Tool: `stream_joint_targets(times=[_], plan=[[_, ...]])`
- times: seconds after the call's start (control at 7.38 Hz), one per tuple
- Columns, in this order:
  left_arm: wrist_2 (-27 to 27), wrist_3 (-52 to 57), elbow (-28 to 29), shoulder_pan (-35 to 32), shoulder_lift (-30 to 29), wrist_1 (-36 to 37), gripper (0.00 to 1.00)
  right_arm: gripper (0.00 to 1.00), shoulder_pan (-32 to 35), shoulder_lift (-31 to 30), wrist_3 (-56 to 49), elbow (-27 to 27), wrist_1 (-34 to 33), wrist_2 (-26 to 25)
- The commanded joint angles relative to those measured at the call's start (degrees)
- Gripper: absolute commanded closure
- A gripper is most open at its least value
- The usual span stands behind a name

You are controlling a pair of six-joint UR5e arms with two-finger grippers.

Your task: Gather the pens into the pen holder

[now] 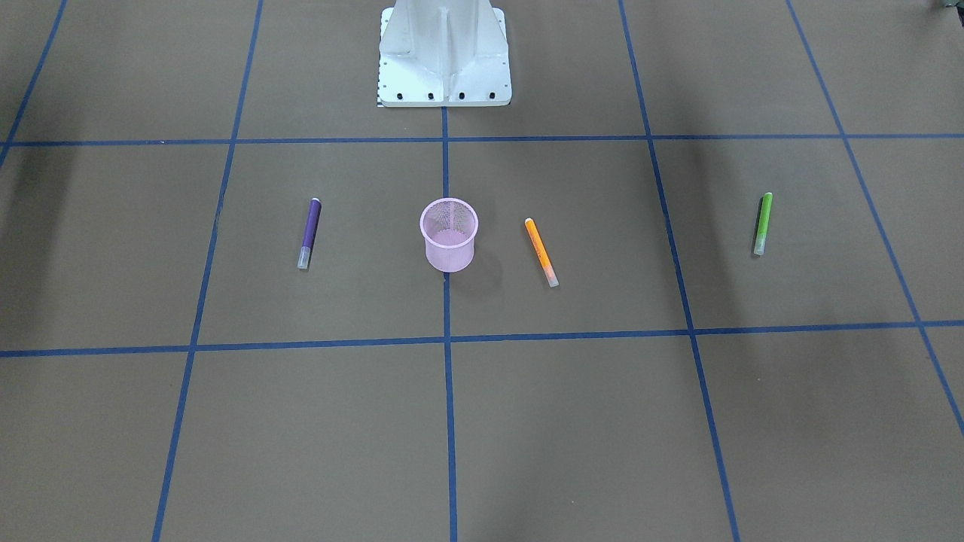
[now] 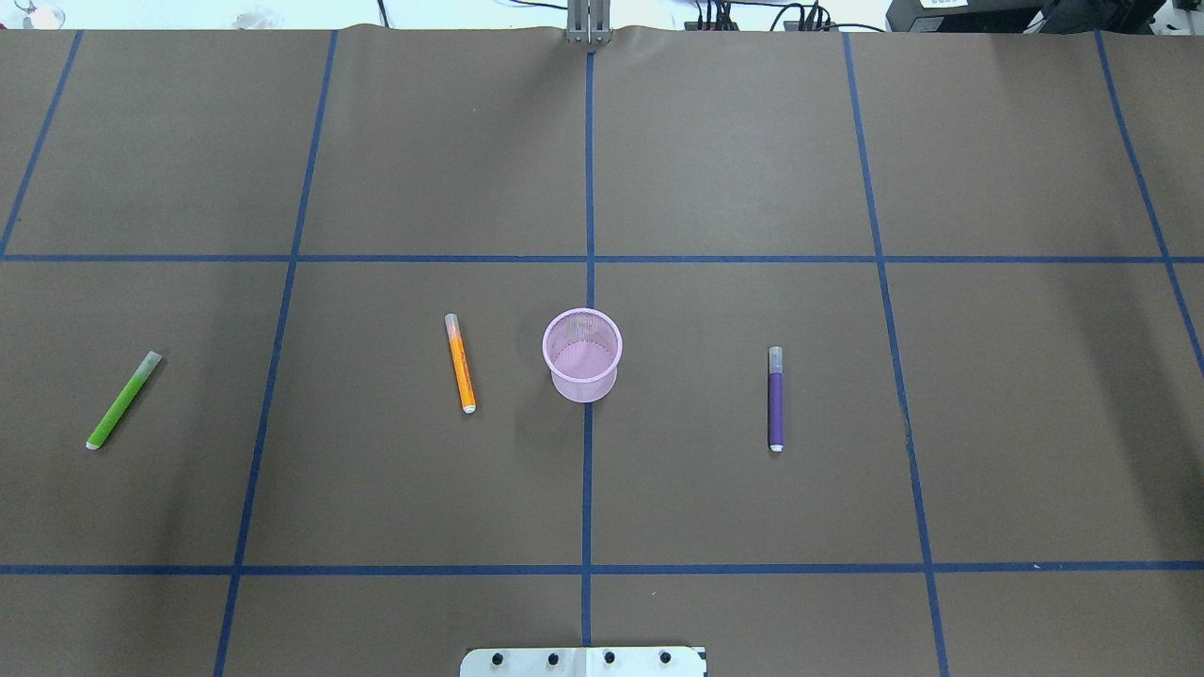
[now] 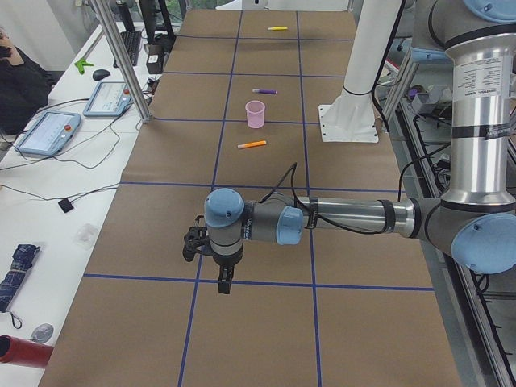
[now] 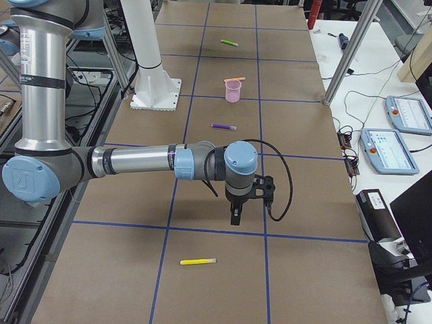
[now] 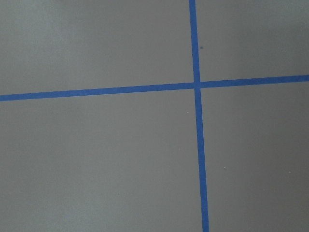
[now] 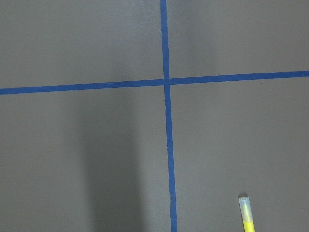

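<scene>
All pens are still flat on the table [image 2: 734, 169]. In the overhead view the pen holder [image 2: 585, 385] stands mid-frame, with the orange pen [image 2: 460, 363] near its left, the purple pen [image 2: 776, 399] off to the right and the green pen [image 2: 123, 401] far left. A yellow pen [image 6: 247, 215] peeks in at the lower right of my right wrist view.

I'd take orange first: come down across the barrel, pinch mid-length, tip it upright over the rim.

My left gripper [image 3: 223, 282] and right gripper [image 4: 235, 217] hang pointing down, each on an arm reached out level. Whether the jaws are spread or pressed together, I cannot tell.
</scene>
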Motion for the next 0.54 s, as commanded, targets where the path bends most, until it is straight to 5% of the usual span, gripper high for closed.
stream_joint_targets(times=[0.0, 0.41], plan=[[-0.1, -0.1, 0.0, 0.1, -0.3, 0.0, 0.00, 0.00, 0.0, 0.0, 0.0, 0.7, 0.1, 0.0], [-0.1, -1.8, -0.8, 1.8, -3.5, -2.9, 0.00, 0.00, -0.1, 0.5, -0.1, 1.5, 0.4, 0.0]])
